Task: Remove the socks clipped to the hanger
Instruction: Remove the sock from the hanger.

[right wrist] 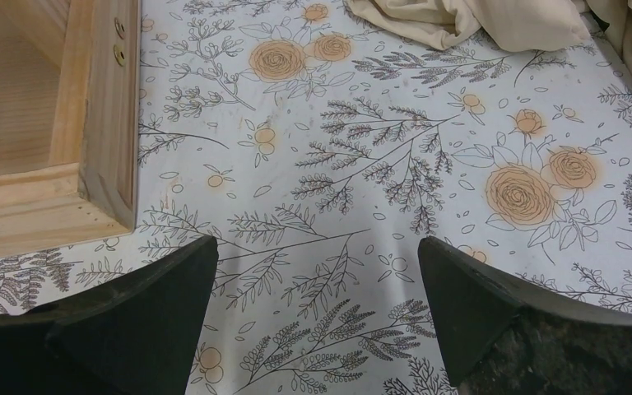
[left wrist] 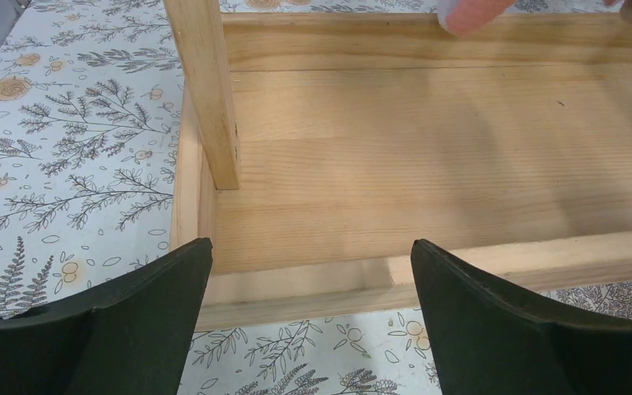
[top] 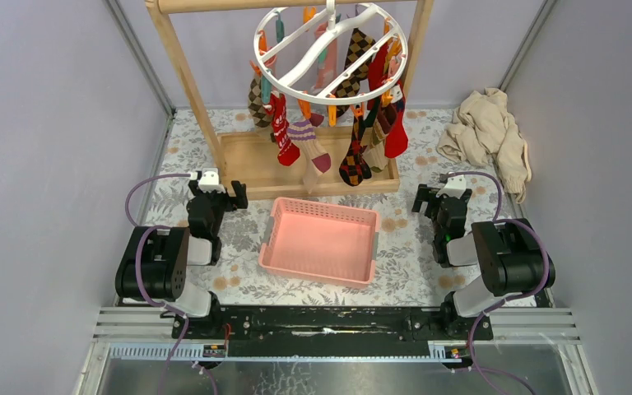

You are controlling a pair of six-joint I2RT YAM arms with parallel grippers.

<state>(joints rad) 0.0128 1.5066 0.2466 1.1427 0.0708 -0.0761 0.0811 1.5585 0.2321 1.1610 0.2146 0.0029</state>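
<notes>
The white ring hanger [top: 330, 51] hangs from the wooden rack's top bar, with several patterned socks [top: 354, 132] clipped under it by orange and teal clips. A red sock [top: 282, 130] and a purple-striped sock [top: 311, 144] hang at the front. My left gripper [top: 215, 191] is open and empty, low near the rack's left front corner; a pink sock tip [left wrist: 471, 15] shows at the top of its wrist view. My right gripper [top: 443, 197] is open and empty over the floral cloth, right of the rack base.
A pink basket [top: 321, 240] sits between the arms in front of the wooden rack base [top: 243, 183], whose upright post [left wrist: 206, 90] is close ahead of the left gripper. A beige cloth heap [top: 489, 132] lies at the back right. The rack base corner [right wrist: 90, 177] is left of the right gripper.
</notes>
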